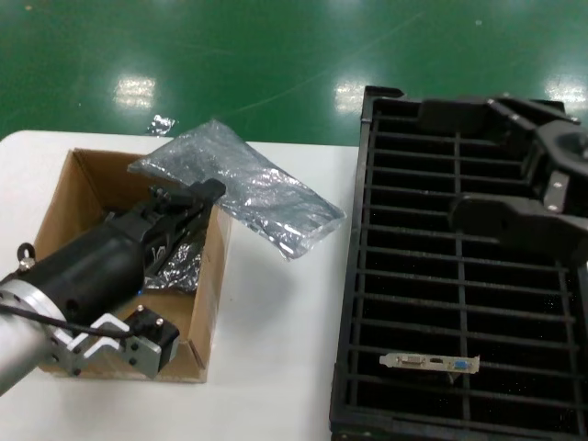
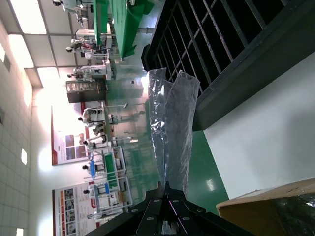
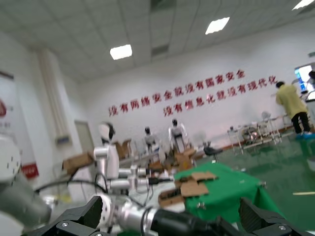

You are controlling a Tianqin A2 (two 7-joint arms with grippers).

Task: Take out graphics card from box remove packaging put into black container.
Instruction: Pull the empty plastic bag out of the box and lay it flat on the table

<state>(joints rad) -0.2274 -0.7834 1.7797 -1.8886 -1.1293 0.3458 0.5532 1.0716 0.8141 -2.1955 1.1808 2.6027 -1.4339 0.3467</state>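
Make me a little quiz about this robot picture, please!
1. True or false: the card sits in the tray.
2. What does the left gripper hold? A) bag B) card C) nothing
3. Fill in: the right gripper, above the tray, is ____ (open or shut).
Key: 1 true; 2 A; 3 open.

Red Chinese slogan (image 3: 202, 93) on far wall; characters legible.
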